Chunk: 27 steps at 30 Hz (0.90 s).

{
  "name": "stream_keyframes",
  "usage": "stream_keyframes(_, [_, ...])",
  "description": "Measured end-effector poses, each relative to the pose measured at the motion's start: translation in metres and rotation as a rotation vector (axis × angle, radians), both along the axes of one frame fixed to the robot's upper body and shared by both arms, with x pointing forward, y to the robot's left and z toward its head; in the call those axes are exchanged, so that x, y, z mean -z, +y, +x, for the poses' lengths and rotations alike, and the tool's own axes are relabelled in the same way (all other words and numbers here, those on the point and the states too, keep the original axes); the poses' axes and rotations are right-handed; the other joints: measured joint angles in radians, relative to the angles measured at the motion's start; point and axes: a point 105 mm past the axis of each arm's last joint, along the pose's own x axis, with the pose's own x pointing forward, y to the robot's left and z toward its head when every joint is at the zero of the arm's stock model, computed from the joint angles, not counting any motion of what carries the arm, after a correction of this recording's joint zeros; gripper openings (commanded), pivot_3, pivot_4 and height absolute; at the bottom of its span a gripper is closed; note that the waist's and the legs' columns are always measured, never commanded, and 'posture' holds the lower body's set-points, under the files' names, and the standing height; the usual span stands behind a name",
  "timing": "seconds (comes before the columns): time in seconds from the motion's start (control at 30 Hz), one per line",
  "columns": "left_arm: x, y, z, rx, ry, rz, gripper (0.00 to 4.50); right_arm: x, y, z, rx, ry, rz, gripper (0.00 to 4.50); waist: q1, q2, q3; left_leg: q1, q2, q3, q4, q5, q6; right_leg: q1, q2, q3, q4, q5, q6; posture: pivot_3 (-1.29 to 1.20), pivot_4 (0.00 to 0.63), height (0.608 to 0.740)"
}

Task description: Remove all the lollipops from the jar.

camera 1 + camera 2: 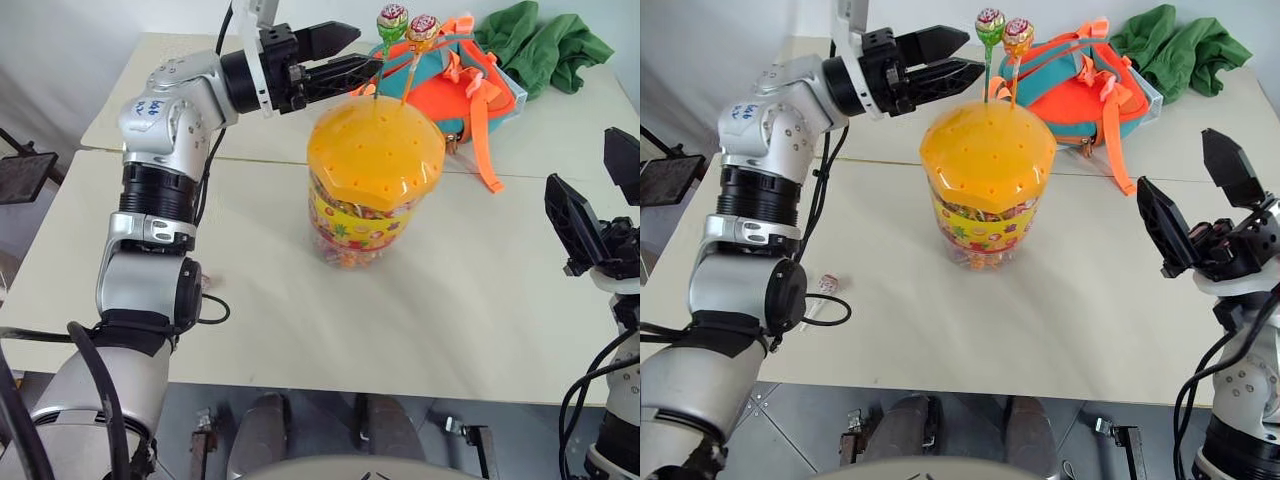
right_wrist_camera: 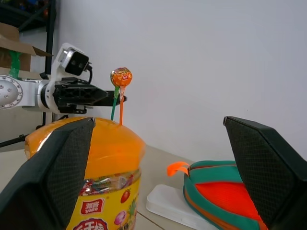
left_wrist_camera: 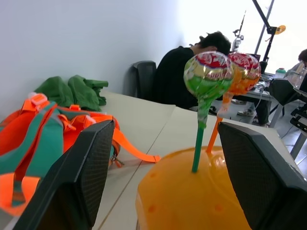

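Reaching left tool (image 1: 352, 52) spread beside green lollipop (image 1: 392, 19) | orange lollipop (image 1: 423, 29) just behind | both stuck upright in orange-lidded clear jar (image 1: 372, 180) on bench (image 1: 470, 300), easy to grab | right tool (image 1: 1198, 205) spread, waiting apart

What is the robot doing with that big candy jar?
It is pulling lollipops out of the jar on the table. Two remain stuck in the orange lid: a green lollipop and an orange lollipop. The left gripper has its jaws open beside their sticks, not yet holding one. The right gripper waits open off to the side. A backpack lies behind the jar.
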Motion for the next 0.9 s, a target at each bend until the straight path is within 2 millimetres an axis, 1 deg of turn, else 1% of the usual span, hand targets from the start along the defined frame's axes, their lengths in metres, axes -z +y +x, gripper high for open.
stream_keyframes(0.1, [0.003, -0.009, -0.002, 0.051, 0.030, 0.003, 3.63, 0.001, 0.005, 0.001, -0.009, 0.009, 0.004, 4.50, 0.006, 0.000, 0.000, 0.000, 0.000, 0.000, 0.001, 0.000, 0.000, 0.000, 0.000, 0.000, 0.000, 0.000, 0.000, 0.00, 0.150, 0.740])
stream_keyframes(0.2, [0.008, -0.011, -0.004, 0.075, 0.043, 0.022, 3.05, 0.001, 0.006, 0.001, -0.008, 0.011, 0.007, 4.50, 0.006, 0.000, 0.000, 0.000, 0.000, 0.000, 0.001, 0.000, 0.000, 0.000, 0.000, 0.000, 0.000, 0.000, 0.000, 0.00, 0.150, 0.740])
stream_keyframes(0.33, [0.011, -0.017, -0.002, 0.090, 0.068, 0.026, 1.83, 0.001, 0.008, 0.003, -0.007, 0.015, 0.011, 4.50, 0.008, 0.000, 0.000, 0.000, 0.000, 0.000, 0.001, 0.000, 0.000, 0.000, 0.000, 0.000, 0.000, 0.000, 0.000, 0.00, 0.150, 0.740])
stream_keyframes(0.43, [0.008, -0.022, -0.003, 0.116, 0.076, 0.009, 0.93, 0.000, 0.015, 0.005, -0.034, 0.012, 0.008, 4.50, 0.007, 0.000, 0.000, 0.000, 0.000, 0.000, 0.001, 0.000, 0.000, 0.000, 0.000, 0.000, 0.000, 0.000, 0.000, 0.00, 0.150, 0.740])
stream_keyframes(0.47, [0.006, -0.022, -0.004, 0.129, 0.084, -0.009, 0.57, -0.001, 0.016, 0.005, -0.039, 0.007, 0.006, 4.50, 0.007, 0.000, 0.000, 0.000, 0.000, 0.000, 0.001, 0.000, 0.000, 0.000, 0.000, 0.000, 0.000, 0.000, 0.000, 0.00, 0.150, 0.740])
stream_keyframes(0.53, [0.000, -0.018, -0.005, 0.147, 0.104, -0.070, 0.06, -0.002, 0.020, 0.004, -0.055, -0.003, -0.002, 4.50, 0.005, 0.000, 0.000, 0.000, 0.000, 0.000, 0.001, 0.000, 0.000, 0.000, 0.000, 0.000, 0.000, 0.000, 0.000, 0.00, 0.150, 0.740])
stream_keyframes(0.6, [-0.012, -0.008, -0.006, 0.164, 0.126, -0.180, 0.03, -0.003, 0.025, 0.004, -0.085, -0.009, -0.012, 4.50, 0.000, 0.000, 0.000, 0.000, 0.000, 0.000, 0.001, 0.000, 0.000, -0.001, 0.000, 0.000, 0.001, 0.000, 0.000, 0.00, 0.150, 0.740])
stream_keyframes(0.67, [-0.024, 0.008, -0.004, 0.148, 0.133, -0.286, 0.03, -0.005, 0.033, 0.004, -0.129, -0.023, -0.029, 4.50, -0.004, 0.000, 0.000, 0.000, 0.001, 0.000, 0.001, 0.000, 0.000, -0.001, 0.000, 0.000, 0.001, 0.000, 0.000, 0.00, 0.150, 0.740])
stream_keyframes(0.7, [-0.029, 0.018, -0.001, 0.115, 0.130, -0.316, 0.03, -0.007, 0.038, 0.004, -0.159, -0.038, -0.041, 4.50, -0.008, 0.000, 0.000, 0.000, 0.001, 0.000, 0.001, 0.000, 0.000, -0.001, 0.000, 0.000, 0.001, 0.000, 0.000, 0.00, 0.150, 0.740])
stream_keyframes(0.77, [-0.035, 0.044, 0.003, 0.017, 0.109, -0.330, 0.03, -0.009, 0.054, 0.002, -0.245, -0.065, -0.089, 4.50, -0.019, 0.000, 0.000, 0.000, 0.001, 0.000, 0.000, 0.000, 0.000, -0.001, 0.000, 0.000, 0.002, 0.000, 0.000, 0.00, 0.150, 0.740])
stream_keyframes(0.83, [-0.031, 0.076, 0.002, -0.090, 0.103, -0.293, 0.03, -0.004, 0.070, -0.001, -0.344, -0.072, -0.187, 4.50, -0.028, 0.000, 0.000, 0.002, 0.001, 0.001, -0.001, 0.000, 0.000, -0.001, 0.000, 0.000, 0.002, 0.000, 0.000, 0.00, 0.150, 0.740])
stream_keyframes(0.87, [-0.021, 0.097, 0.000, -0.159, 0.114, -0.246, 0.03, 0.001, 0.079, -0.003, -0.407, -0.068, -0.250, 4.50, -0.036, 0.001, 0.000, 0.002, 0.001, 0.001, -0.002, 0.000, 0.000, -0.001, 0.000, 0.000, 0.003, 0.000, 0.000, 0.00, 0.150, 0.740])
stream_keyframes(0.9, [-0.008, 0.115, -0.004, -0.224, 0.137, -0.187, 0.03, 0.007, 0.085, -0.005, -0.463, -0.061, -0.299, 4.50, -0.042, 0.001, 0.000, 0.002, 0.001, 0.000, -0.002, 0.000, 0.000, -0.001, 0.000, 0.000, 0.003, 0.000, 0.000, 0.00, 0.150, 0.740])
